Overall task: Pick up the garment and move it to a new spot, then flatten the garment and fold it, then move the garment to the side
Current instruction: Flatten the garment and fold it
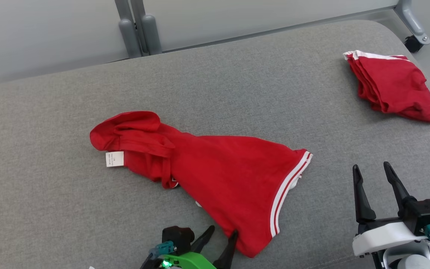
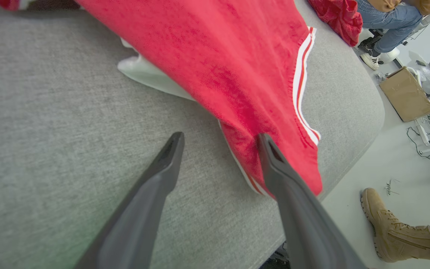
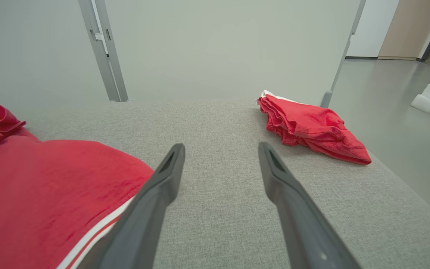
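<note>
- Mid-frame on the grey cushion [image 1: 50, 157], the red garment [image 1: 222, 175] lies rumpled; flattening, folding and setting aside look undone.
- Left gripper [image 1: 223, 229] at its lower corner, right gripper [image 1: 371, 164] lower right: both spread, empty.

Holds the left gripper [image 1: 223, 229] with both long fingers spread wide, and the right gripper [image 1: 371, 165] off to its right, spread equally wide, fingers pointing forward.
</note>
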Controlling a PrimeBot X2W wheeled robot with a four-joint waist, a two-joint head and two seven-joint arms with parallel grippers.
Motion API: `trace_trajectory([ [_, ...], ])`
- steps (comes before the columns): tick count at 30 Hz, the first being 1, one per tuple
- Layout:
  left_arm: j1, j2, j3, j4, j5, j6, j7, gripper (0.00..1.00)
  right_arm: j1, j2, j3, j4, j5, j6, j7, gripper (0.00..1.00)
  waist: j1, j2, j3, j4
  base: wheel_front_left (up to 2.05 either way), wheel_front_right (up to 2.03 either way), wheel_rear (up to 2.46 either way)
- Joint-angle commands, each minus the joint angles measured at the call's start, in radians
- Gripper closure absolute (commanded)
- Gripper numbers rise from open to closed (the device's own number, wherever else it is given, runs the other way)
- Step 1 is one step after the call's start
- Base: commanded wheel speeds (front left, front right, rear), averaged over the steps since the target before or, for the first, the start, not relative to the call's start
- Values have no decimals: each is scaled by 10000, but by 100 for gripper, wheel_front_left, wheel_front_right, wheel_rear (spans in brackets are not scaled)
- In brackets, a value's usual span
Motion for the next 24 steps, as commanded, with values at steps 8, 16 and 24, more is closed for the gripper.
trace_trajectory([
  [8, -463, 58, -501, -119, -1479, -610, 34, 100, 133, -18, -251, 76, 80, -19, 2, 0, 0, -1, -25, -26, 0, 0, 0],
  [16, -288, 132, 77, -2548, -3121, -965, -36, 100, 372, -23, -188, 194, 168, -19, 2, 0, 0, -1, -558, 662, 0, 0, 0],
  [24, 715, 1204, 1080, -7272, -4761, -692, 483, 100, 695, -18, -282, 262, 197, -19, 2, 0, 0, -1, -1046, 1344, 0, 0, 0],
])
